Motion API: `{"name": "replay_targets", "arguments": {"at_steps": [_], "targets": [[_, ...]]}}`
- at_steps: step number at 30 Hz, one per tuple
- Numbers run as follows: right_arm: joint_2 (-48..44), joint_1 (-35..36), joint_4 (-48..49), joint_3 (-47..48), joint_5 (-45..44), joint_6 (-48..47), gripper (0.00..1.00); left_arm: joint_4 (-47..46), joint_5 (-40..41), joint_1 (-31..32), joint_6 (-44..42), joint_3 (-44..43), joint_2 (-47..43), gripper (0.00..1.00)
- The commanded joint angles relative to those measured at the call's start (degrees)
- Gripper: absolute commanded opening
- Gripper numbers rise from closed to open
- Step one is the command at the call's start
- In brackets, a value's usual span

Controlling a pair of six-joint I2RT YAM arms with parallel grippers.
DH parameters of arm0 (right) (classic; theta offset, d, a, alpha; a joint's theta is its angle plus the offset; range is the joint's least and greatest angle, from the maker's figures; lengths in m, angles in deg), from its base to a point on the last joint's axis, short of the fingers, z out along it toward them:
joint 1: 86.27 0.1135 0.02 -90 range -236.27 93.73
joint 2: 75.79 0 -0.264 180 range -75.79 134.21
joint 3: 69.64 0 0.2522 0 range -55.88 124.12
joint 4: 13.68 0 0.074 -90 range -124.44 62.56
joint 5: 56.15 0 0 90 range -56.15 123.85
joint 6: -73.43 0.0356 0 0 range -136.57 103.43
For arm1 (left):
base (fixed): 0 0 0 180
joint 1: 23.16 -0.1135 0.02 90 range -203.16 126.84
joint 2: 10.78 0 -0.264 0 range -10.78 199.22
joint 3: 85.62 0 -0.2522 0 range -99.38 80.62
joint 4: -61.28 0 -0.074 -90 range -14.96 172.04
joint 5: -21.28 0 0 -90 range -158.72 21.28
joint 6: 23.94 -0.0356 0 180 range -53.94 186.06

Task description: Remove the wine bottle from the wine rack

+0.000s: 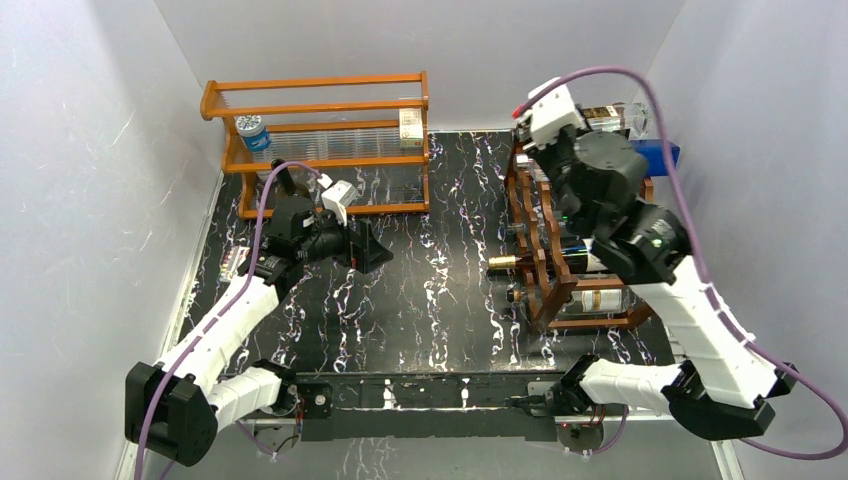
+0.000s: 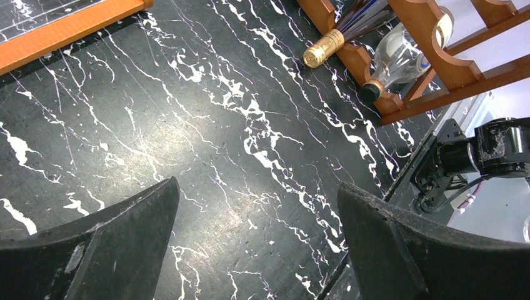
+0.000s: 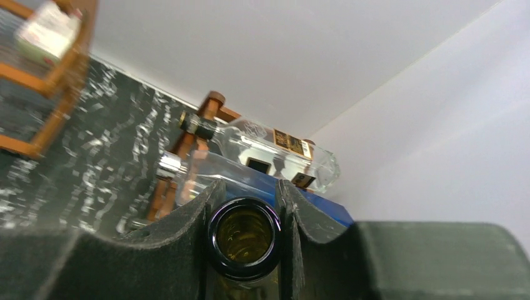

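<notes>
1. Wine bottle (image 3: 244,240): dark glass, with its uncorked mouth facing the right wrist camera. It is clamped at the neck by the right gripper (image 3: 248,195), with a finger pressed against each side just under the rim.
2. It is held at the top, far end of the wine rack (image 1: 545,285), which stands on the right side of the table (image 1: 430,300). In the overhead view the right wrist covers the bottle, so whether its body rests on the rails cannot be told.
3. Just behind the held neck lie a labelled clear bottle (image 3: 275,147) with gold-and-black labels and a silver-capped clear bottle (image 3: 187,172). The lower body of the silver-capped one is blue.
4. Lower in the rack, a gold-foil bottle (image 1: 508,263) pokes its neck out toward the middle of the table. A white-labelled bottle (image 1: 598,300) lies on the tier beneath it.
5. The left gripper (image 1: 375,250) hovers over the left half of the table, well apart from the rack. Its jaws are spread wide with only the black marbled surface between them.
6. An orange shelf (image 1: 320,105) stands at the far left of the table. It holds a blue-lidded jar (image 1: 254,133) at its left end and a small box (image 1: 410,124) at its right end.
</notes>
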Motion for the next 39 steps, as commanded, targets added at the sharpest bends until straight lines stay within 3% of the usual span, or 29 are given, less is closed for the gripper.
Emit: {"name": "replay_targets", "arguments": {"at_steps": [1,6,10,19,23,28,31,36,39], "targets": [[-1.0,-0.3,-6.9,11.7,5.2,10.2,0.00,-1.3,-2.5,0.3,-0.1,-1.5,-1.1,0.96],[3.3,-0.3,-9.7,22.1,13.8,13.4,0.00,-2.5,-3.2,0.3,-0.1,-1.0,-2.2,0.96],[5.5,-0.3,-6.3,22.7,23.9,14.0,0.00,-0.8,-0.9,0.3,-2.2,-1.7,-3.6,0.96],[11.9,-0.2,9.7,15.3,47.2,22.1,0.00,-0.8,17.7,0.2,-5.8,-0.2,-15.9,0.98],[14.6,-0.1,19.6,9.9,53.6,27.2,0.00,0.4,28.1,0.2,-5.1,-2.8,-19.3,0.98],[18.6,0.6,32.9,2.4,56.4,32.2,0.00,-1.2,40.6,0.2,-7.4,-5.3,-24.4,0.98],[21.8,3.0,39.9,-0.6,53.5,32.3,0.00,-5.2,49.4,0.2,-9.3,-3.0,-28.4,0.98],[29.5,5.3,46.1,0.9,47.7,33.3,0.00,-9.1,67.2,0.1,-9.9,2.1,-34.5,0.98],[34.4,5.9,47.2,3.9,45.7,34.5,0.00,-10.2,70.4,0.1,-11.3,5.5,-38.9,0.98]]}}
